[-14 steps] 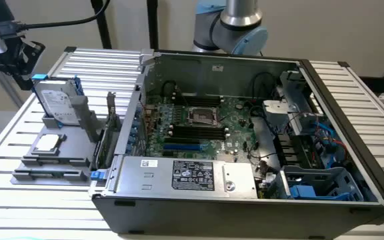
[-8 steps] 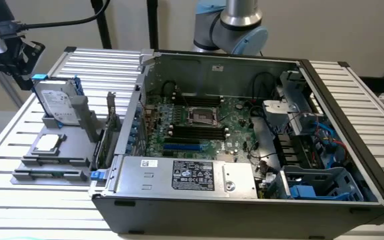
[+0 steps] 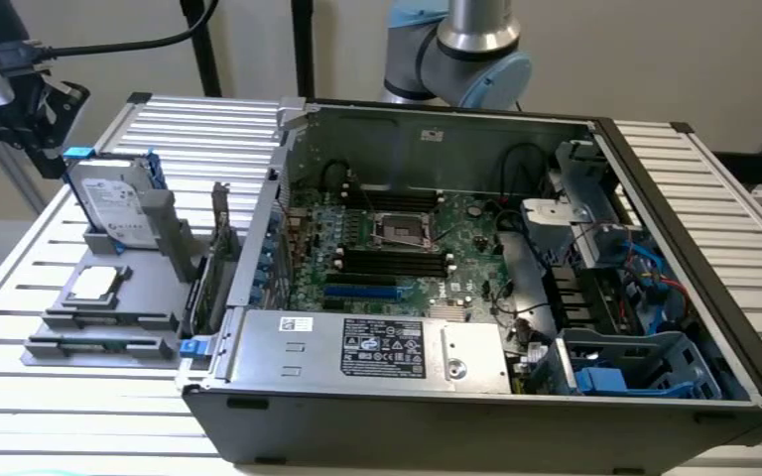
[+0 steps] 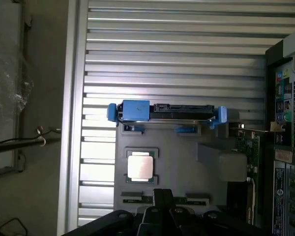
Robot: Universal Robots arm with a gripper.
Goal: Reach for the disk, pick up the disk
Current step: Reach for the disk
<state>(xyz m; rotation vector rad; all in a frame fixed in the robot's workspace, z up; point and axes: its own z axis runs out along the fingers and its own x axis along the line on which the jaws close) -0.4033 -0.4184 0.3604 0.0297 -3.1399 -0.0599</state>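
Setting: pale wall behind, with a slatted metal tabletop [image 3: 37,436] running across the scene.
Computer case: an open black computer case [image 3: 487,426] lies on the slats with its motherboard [image 3: 408,248] facing up. A grey power supply [image 3: 368,347] sits along its near wall and a blue drive cage [image 3: 633,367] is in the near corner at the exterior view's right.
Holder: a grey holder [image 3: 143,297] rests on the tabletop just beside the case, at the exterior view's left.
Disk: the disk [image 3: 110,203] stands on edge in a slot at the far end of the holder, leaning slightly, its white label facing the camera and blue rails on its sides. In the wrist view its thin upper edge [image 4: 179,112] shows between two blue ends.
CPU chip: a square silver CPU chip [image 3: 94,285] lies flat on the holder, nearer than the disk.
Card: a circuit card [image 3: 222,223] stands upright between the holder and the case wall, possibly in a slot of its own.
Arm: the robot arm [image 3: 467,50] rises behind the case.
Pincer: the pincer [image 4: 162,196] is clenched, fingers pressed together on nothing.
Pincer to disk: it hangs over the holder, well apart from the disk, with the CPU chip between them.
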